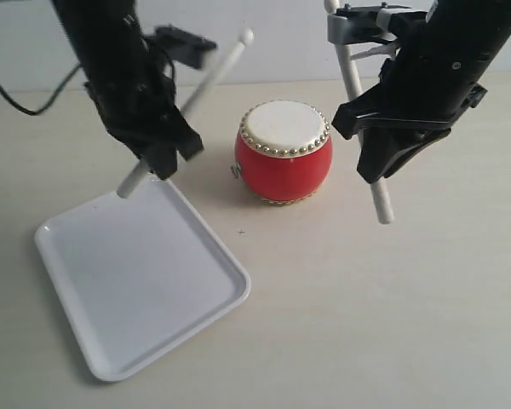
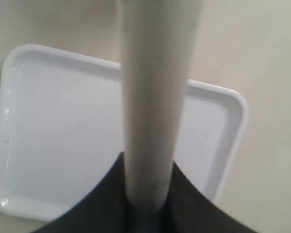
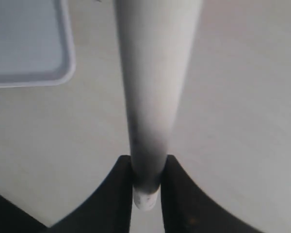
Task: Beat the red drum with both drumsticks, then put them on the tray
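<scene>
The red drum (image 1: 283, 153) with its cream head stands mid-table between both arms. My left gripper (image 1: 157, 162) is shut on a pale drumstick (image 1: 206, 81), which slants up toward the drum with its lower end over the white tray's (image 1: 85, 247) far rim. In the left wrist view that drumstick (image 2: 155, 97) rises out of the shut jaws above the tray (image 2: 53, 145). To the drum's right my right gripper (image 1: 383, 166) is shut on the other drumstick (image 1: 351, 72), held nearly upright. The right wrist view shows this drumstick (image 3: 153, 87) clamped between the dark fingers (image 3: 116, 199).
A pale table (image 1: 383, 324) carries everything. The tray lies at the front left; a corner of the tray (image 3: 34, 48) shows in the right wrist view. A pale wall (image 1: 281, 34) rises behind the table's back edge.
</scene>
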`<action>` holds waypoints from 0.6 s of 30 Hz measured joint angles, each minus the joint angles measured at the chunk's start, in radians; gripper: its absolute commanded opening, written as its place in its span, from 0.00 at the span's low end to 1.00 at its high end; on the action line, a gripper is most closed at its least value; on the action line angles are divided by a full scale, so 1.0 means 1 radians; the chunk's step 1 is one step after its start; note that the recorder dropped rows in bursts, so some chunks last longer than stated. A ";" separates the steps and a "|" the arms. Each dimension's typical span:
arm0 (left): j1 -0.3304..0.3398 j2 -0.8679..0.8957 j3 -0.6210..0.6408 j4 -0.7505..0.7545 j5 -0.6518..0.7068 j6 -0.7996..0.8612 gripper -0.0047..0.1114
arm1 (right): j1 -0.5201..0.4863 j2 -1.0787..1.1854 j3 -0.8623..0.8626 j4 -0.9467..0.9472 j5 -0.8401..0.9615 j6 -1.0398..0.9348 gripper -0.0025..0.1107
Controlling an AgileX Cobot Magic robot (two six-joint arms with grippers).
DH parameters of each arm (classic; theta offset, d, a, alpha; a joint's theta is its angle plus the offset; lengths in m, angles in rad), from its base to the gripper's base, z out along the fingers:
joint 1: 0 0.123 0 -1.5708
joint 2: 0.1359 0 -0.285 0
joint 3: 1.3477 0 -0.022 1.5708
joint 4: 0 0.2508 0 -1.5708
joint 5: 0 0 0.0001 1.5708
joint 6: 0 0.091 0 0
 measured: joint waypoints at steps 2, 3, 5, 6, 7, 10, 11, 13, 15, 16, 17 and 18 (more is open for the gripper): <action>0.043 -0.107 0.067 -0.067 -0.003 0.002 0.04 | 0.022 0.002 0.000 0.031 0.000 -0.013 0.02; 0.069 -0.168 0.118 -0.091 -0.013 0.004 0.04 | 0.042 0.005 0.000 0.038 0.002 -0.018 0.02; 0.120 -0.273 0.240 -0.123 -0.056 0.004 0.04 | 0.093 0.020 0.000 0.050 0.002 -0.032 0.02; 0.145 -0.330 0.304 -0.140 -0.090 0.004 0.04 | 0.120 0.038 -0.002 0.050 0.002 -0.038 0.02; 0.169 -0.388 0.367 -0.151 -0.124 0.007 0.04 | 0.147 0.062 -0.008 0.050 0.004 -0.042 0.02; 0.222 -0.561 0.521 -0.173 -0.209 0.009 0.04 | 0.210 0.161 -0.053 0.027 0.006 -0.044 0.02; 0.234 -0.605 0.558 -0.175 -0.224 0.009 0.04 | 0.224 0.193 -0.076 0.022 0.006 -0.044 0.02; 0.262 -0.705 0.637 -0.176 -0.244 0.010 0.04 | 0.255 0.267 -0.130 0.013 0.006 -0.038 0.02; 0.293 -0.783 0.703 -0.176 -0.254 0.010 0.04 | 0.280 0.330 -0.186 0.008 0.004 -0.036 0.02; 0.311 -0.824 0.732 -0.171 -0.257 0.010 0.04 | 0.293 0.357 -0.217 0.006 0.004 -0.032 0.02; 0.326 -0.862 0.753 -0.166 -0.262 0.010 0.04 | 0.303 0.376 -0.241 0.004 0.002 -0.032 0.02; 0.344 -0.899 0.777 -0.161 -0.272 0.008 0.04 | 0.315 0.397 -0.269 0.002 0.002 -0.030 0.02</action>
